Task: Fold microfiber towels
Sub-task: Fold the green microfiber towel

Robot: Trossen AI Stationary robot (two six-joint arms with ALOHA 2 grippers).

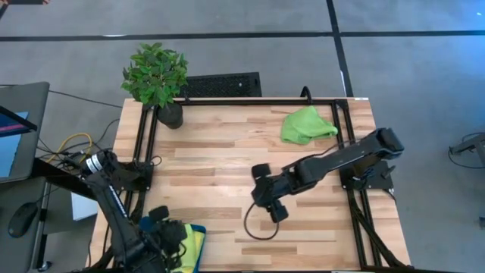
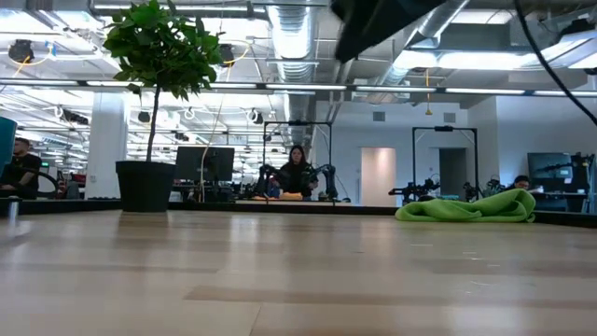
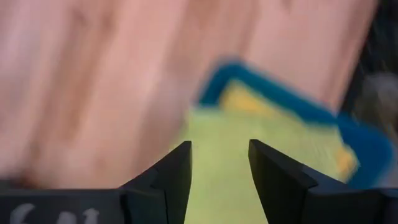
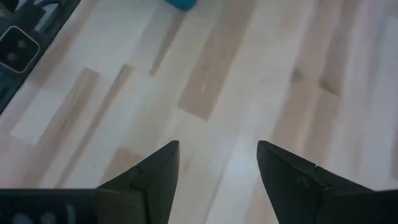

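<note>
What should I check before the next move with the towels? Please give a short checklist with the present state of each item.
1. Left gripper open above the stacked towels, holding nothing: ok.
2. Right gripper open and empty over bare table: ok.
3. Lime green towel at the far right of the table, crumpled and not folded: not ok.
4. Stack lies flat at the near left edge: cannot tell, the left arm hides part of it.
5. Potted plant stands away from both grippers: ok.
</note>
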